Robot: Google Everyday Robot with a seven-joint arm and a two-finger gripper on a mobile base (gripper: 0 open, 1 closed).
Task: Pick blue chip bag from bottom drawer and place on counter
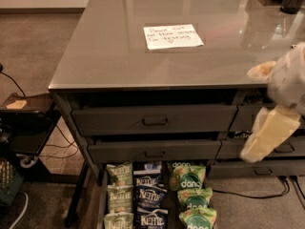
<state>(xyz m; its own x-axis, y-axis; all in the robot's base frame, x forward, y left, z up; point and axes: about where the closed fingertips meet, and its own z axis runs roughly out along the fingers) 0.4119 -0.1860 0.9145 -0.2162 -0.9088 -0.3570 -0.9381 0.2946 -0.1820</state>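
Pincer (pixel 267 137) hangs right of bottom drawer (pixel 101 202), both cropped.

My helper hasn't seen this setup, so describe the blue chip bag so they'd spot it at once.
Below the glossy grey counter with the white note, and down-left of the gripper, the bottom drawer stands open with three columns of bags. The blue chip bag is in the middle column: dark navy with a white Kettle label, while both neighbouring columns are green.
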